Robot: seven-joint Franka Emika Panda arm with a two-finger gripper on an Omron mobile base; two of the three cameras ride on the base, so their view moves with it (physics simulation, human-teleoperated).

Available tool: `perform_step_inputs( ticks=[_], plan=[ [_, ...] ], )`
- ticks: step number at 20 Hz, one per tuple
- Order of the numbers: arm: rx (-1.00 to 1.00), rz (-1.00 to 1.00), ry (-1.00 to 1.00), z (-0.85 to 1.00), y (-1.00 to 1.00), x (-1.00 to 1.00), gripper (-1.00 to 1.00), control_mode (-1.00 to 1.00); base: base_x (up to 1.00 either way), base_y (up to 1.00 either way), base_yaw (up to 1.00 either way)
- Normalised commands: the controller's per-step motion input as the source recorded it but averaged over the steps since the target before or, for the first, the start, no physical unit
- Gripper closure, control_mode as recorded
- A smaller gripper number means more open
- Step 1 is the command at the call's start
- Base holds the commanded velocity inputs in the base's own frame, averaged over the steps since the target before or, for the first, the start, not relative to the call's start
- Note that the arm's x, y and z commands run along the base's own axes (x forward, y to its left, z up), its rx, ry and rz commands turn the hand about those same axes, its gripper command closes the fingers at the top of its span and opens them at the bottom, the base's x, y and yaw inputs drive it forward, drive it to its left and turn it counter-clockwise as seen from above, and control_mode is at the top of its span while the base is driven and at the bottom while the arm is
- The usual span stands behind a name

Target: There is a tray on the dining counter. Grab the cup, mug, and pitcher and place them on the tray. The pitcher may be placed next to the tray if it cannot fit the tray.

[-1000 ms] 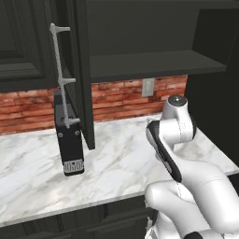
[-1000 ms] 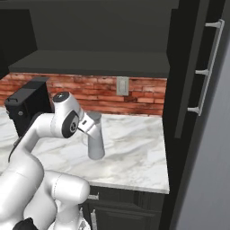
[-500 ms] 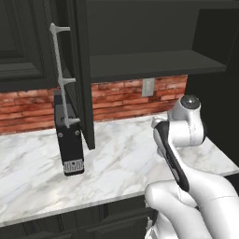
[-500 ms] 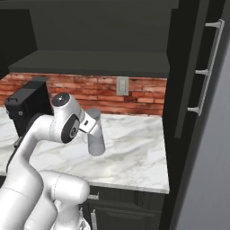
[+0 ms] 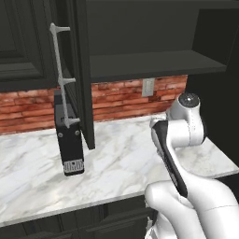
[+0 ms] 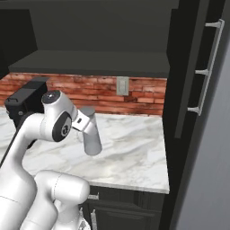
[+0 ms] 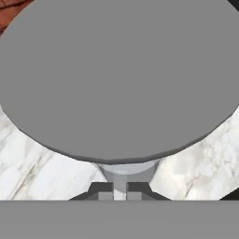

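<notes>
The brick-backed marble surface (image 6: pixel 130 148) lies below. My pincer (image 7: pixel 119 191) is clamped tight on the pitcher (image 6: pixel 91 134) near its top, holding it tilted at 9 o'clock for carrying trayward.

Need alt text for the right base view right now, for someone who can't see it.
The end effector holds the grey pitcher, tilted, above a marble counter backed by red brick. A black coffee machine stands at left.
</notes>
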Motion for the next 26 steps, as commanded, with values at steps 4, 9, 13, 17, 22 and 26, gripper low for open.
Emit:
perform_step_inputs(
  ticks=[4,9,13,17,22,26],
  plan=[
    [-0.07,0.06,0.00,0.00,0.44,-0.24,1.00,-1.00,0.00,0.00,0.00],
    [0.00,0.11,0.00,0.10,0.27,0.00,1.00,-1.00,0.00,0.00,0.00],
    [0.00,0.12,0.01,0.26,0.11,0.00,1.00,-1.00,0.00,0.00,0.00],
    [0.00,0.13,0.01,0.28,0.10,0.00,1.00,-1.00,0.00,0.00,0.00],
    [0.00,0.12,0.01,0.17,0.13,0.00,1.00,-1.00,0.00,0.00,0.00],
    [0.00,0.03,0.00,0.02,0.04,0.00,1.00,1.00,-0.03,0.03,0.07]
  ],
)
